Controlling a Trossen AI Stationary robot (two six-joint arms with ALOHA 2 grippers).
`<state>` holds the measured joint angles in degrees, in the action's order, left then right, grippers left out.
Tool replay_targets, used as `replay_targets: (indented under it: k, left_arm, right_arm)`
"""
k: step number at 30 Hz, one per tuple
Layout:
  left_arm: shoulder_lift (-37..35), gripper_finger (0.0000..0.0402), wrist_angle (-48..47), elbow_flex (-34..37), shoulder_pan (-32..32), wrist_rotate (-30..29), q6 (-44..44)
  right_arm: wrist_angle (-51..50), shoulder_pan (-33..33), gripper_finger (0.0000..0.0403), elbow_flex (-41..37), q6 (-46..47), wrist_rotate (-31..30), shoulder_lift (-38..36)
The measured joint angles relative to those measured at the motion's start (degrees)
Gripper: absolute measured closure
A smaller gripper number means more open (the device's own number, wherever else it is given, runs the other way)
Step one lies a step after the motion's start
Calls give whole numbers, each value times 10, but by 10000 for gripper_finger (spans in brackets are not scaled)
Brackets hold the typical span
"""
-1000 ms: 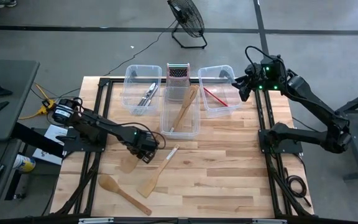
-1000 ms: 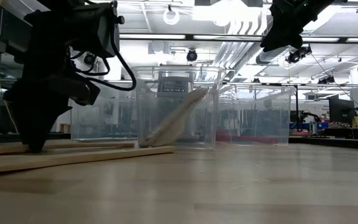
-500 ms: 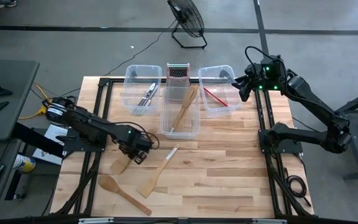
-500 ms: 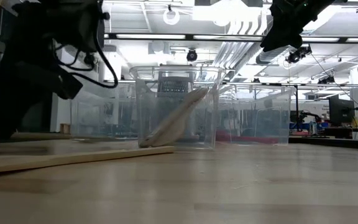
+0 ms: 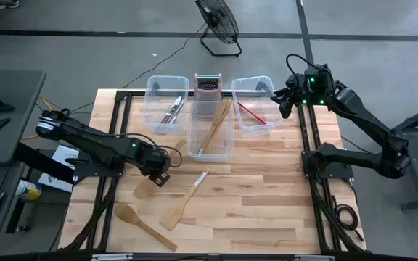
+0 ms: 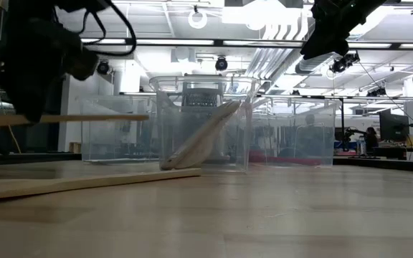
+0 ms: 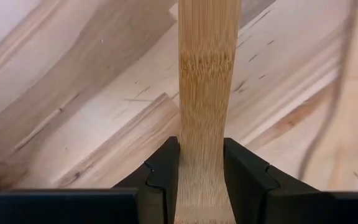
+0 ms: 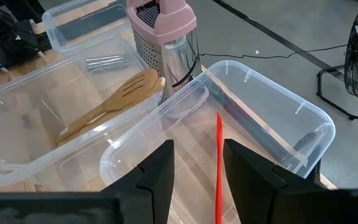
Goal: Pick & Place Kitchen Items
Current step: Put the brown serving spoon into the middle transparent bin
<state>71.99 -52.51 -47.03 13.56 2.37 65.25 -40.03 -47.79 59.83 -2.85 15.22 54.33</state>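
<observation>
Over the left half of the table, the left gripper [image 5: 160, 176] is clamped on the handle of a pale wooden spatula [image 5: 145, 190], and the wrist view shows both dark fingers [image 7: 160, 174] pressed flat against the bamboo grain. From the low view, that spatula hangs level, clear of the tabletop. Up at the far right corner, the right gripper [image 5: 284, 101] hovers above a clear plastic bin [image 8: 272, 106], jaws parted and holding nothing; a thin red stick [image 8: 218, 165] lies inside that bin. On the butcher-block table [image 5: 267, 196] rest a wooden spoon [image 5: 142, 223] and another wooden spatula [image 5: 181, 206]. The middle bin [image 5: 210, 134] holds wooden utensils [image 5: 215, 125], the left bin [image 5: 164, 104] silver cutlery [image 5: 174, 109]. A metal box grater [image 5: 207, 85] stands upright behind them. A floor fan [image 5: 220, 25] sits on grey concrete beyond.
</observation>
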Motion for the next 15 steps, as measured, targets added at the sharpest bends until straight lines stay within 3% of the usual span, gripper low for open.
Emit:
replay_targets:
  k: [10, 15]
  left_arm:
    - [-96, 306, 12, -1, 0, -11, 5]
    - [-133, 306, 62, -1, 0, -15, -20]
  right_arm:
    - [1, 0, 272, 0, 0, 14, 0]
    - [3, 0, 272, 0, 2, 19, 0]
